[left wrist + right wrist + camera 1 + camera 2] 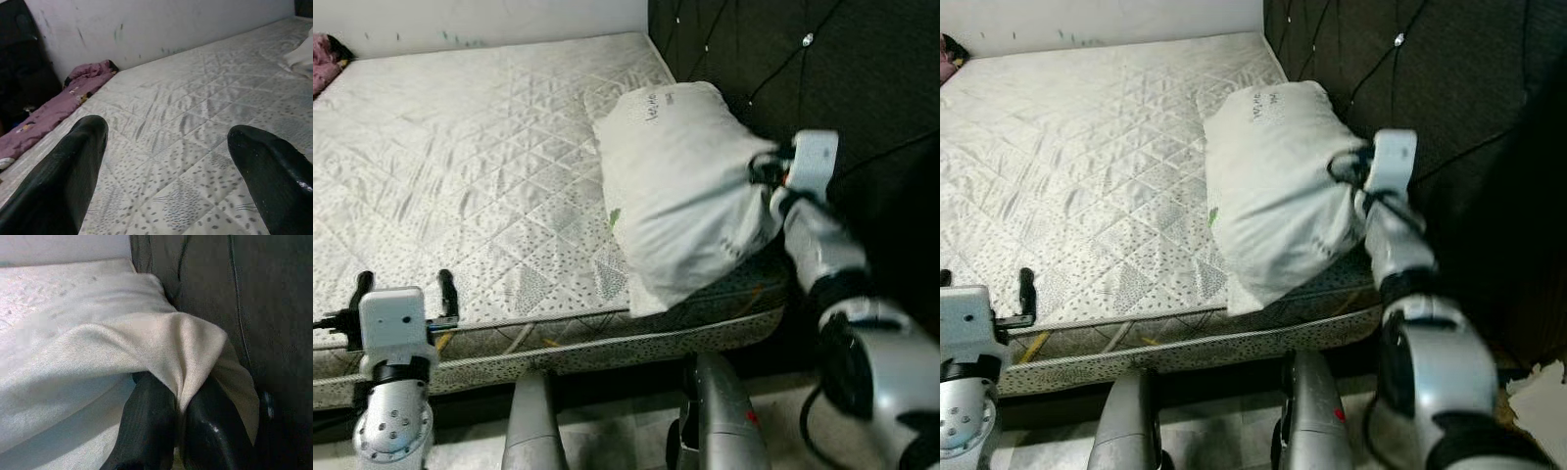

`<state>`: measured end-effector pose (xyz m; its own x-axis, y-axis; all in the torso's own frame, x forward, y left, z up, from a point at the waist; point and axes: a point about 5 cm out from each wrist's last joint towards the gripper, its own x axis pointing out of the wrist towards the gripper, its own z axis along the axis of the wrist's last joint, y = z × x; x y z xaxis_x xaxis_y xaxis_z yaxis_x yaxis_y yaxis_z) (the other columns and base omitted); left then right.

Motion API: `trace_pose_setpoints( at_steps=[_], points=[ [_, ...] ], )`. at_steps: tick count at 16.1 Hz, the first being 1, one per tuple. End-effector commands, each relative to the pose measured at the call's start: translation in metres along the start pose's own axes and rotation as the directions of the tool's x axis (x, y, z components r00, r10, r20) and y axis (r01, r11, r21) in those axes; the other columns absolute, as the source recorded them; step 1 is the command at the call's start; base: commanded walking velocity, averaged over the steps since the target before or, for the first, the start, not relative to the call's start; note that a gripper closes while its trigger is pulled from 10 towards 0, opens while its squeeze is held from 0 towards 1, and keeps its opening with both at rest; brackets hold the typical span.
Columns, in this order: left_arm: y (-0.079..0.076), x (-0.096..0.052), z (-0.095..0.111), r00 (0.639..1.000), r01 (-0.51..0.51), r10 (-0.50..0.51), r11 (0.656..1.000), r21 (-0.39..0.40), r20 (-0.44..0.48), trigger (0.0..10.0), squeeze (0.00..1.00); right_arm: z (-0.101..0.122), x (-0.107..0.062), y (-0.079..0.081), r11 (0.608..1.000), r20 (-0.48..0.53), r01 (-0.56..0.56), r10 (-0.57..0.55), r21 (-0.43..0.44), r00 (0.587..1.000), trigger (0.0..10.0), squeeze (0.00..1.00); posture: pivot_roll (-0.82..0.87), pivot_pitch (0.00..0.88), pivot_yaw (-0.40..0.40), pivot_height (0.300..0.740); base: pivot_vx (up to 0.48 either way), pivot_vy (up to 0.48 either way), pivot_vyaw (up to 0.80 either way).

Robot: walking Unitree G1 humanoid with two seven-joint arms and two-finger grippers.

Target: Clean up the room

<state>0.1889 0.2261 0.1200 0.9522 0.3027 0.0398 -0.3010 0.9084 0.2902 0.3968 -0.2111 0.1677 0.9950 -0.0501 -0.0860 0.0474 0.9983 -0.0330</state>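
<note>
On the bare quilted mattress (480, 176), in the left eye view, a white pillow (680, 186) lay at the robot's right, against the dark tufted headboard (822, 78); its long axis ran from the far headboard corner toward the near mattress edge, with its near end reaching that edge. The right claw (762, 168) pinched the pillow's headboard-side fabric, the silver arm rising to it from the lower right. Most of the mattress to the left of the pillow lay open as far as the pale wall (480, 20), with a bit of purple cloth (325, 57) at the far left corner. The left claw (403, 292) hovered at the near mattress edge, its two black fingers spread apart and pointing across the bed. In the right eye view, the same pillow sat between mattress and headboard, and a torn pale scrap (1540, 390) lay on the floor at the lower right. In the left wrist view, the two fingers (68, 176) stood wide apart above the mattress, looking toward the wall, where the purple cloth was bunched along the bed's edge. In the right wrist view, the fingertips (151, 421) were pressed together over a fold of pillow fabric, with the headboard just beside.
</note>
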Motion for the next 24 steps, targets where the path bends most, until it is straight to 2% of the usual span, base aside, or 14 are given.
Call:
trace_pose_setpoints(
  at_steps=[1,3,4,5,8,9,10,11,14,16,18,19,21,24],
  points=[
    [0.001,0.001,-0.002,1.000,-0.011,0.011,1.000,0.012,-0.009,10.0,0.00,0.032,0.007,0.009,0.999,0.102,-0.037,0.040,-0.028,0.994,0.0,0.00,0.11,0.000,0.032,0.558,0.000,0.000,0.00],
    [0.000,0.001,-0.002,1.000,-0.011,0.011,1.000,0.010,-0.008,10.0,0.00,0.032,0.009,0.018,0.996,0.083,-0.074,0.078,-0.053,0.994,0.0,0.00,0.10,0.000,0.030,0.558,0.000,0.000,0.00],
    [-0.002,0.002,-0.002,1.000,-0.009,0.009,1.000,0.010,-0.008,10.0,0.00,0.023,0.009,0.026,0.990,0.050,-0.112,0.117,-0.080,0.992,1.7,0.00,0.10,0.000,0.030,0.558,0.000,0.000,0.00],
    [-0.004,0.002,-0.003,1.000,-0.010,0.010,1.000,0.010,-0.009,10.0,0.00,0.010,0.006,0.035,0.980,0.015,-0.161,0.163,-0.115,0.986,10.0,0.00,0.09,0.000,0.029,0.558,0.000,0.000,0.00],
    [-0.012,0.001,-0.002,1.000,-0.007,0.007,1.000,0.001,-0.008,10.0,0.00,-0.038,-0.007,0.055,0.963,-0.105,-0.252,0.242,-0.095,0.965,10.0,0.00,0.08,0.000,0.018,0.558,0.000,0.000,0.00],
    [-0.013,0.001,-0.002,1.000,-0.006,0.006,1.000,-0.004,-0.006,10.0,0.00,-0.046,-0.010,0.056,0.968,-0.106,-0.240,0.232,-0.069,0.967,10.0,0.35,0.08,0.000,0.014,0.558,0.000,0.000,0.00],
    [-0.013,0.002,-0.002,1.000,-0.009,0.009,1.000,-0.011,-0.006,10.0,0.00,-0.048,-0.011,0.056,0.973,-0.098,-0.229,0.226,-0.029,0.969,10.0,1.00,0.08,0.000,0.011,0.558,0.000,0.000,0.00],
    [-0.011,0.003,-0.003,1.000,-0.017,0.017,1.000,-0.011,-0.007,10.0,0.00,-0.052,-0.013,0.056,0.981,-0.081,-0.195,0.192,-0.021,0.978,10.0,1.00,0.08,0.000,0.007,0.558,0.000,0.000,0.00],
    [-0.014,0.003,-0.001,1.000,-0.005,0.005,1.000,-0.010,0.011,10.0,0.00,-0.075,-0.023,0.044,0.995,-0.146,-0.085,0.091,0.042,0.985,10.0,1.00,0.07,0.000,-0.003,0.558,0.000,0.000,0.00],
    [-0.018,-0.001,-0.004,1.000,0.007,-0.007,1.000,-0.019,-0.005,10.0,0.00,-0.099,-0.037,0.040,0.996,-0.191,-0.094,0.094,0.013,0.977,10.0,1.00,0.07,0.000,-0.005,0.558,0.000,0.000,0.00],
    [-0.018,-0.003,-0.006,1.000,-0.003,0.002,1.000,-0.025,-0.017,10.0,0.00,-0.123,-0.058,0.026,0.998,-0.278,-0.063,0.056,-0.018,0.959,10.0,1.00,0.06,0.000,-0.010,0.558,0.000,0.000,0.00],
    [-0.017,-0.002,-0.007,1.000,-0.006,0.006,1.000,-0.027,-0.020,10.0,0.00,-0.127,-0.068,0.014,0.997,-0.304,-0.039,0.017,-0.066,0.953,10.0,1.00,0.05,0.000,-0.010,0.558,0.000,0.000,0.00],
    [-0.018,-0.001,-0.008,1.000,-0.001,0.000,1.000,-0.032,-0.026,10.0,0.00,-0.125,-0.076,-0.003,0.997,-0.308,-0.014,-0.010,-0.077,0.951,10.0,1.00,0.04,0.000,-0.009,0.558,0.000,0.000,0.00],
    [-0.019,0.003,-0.007,1.000,0.001,-0.002,0.999,-0.036,-0.017,10.0,0.00,-0.105,-0.081,-0.011,0.994,-0.221,0.021,-0.044,-0.106,0.974,10.0,1.00,0.03,0.000,-0.006,0.558,0.000,0.000,0.00]
  ],
)
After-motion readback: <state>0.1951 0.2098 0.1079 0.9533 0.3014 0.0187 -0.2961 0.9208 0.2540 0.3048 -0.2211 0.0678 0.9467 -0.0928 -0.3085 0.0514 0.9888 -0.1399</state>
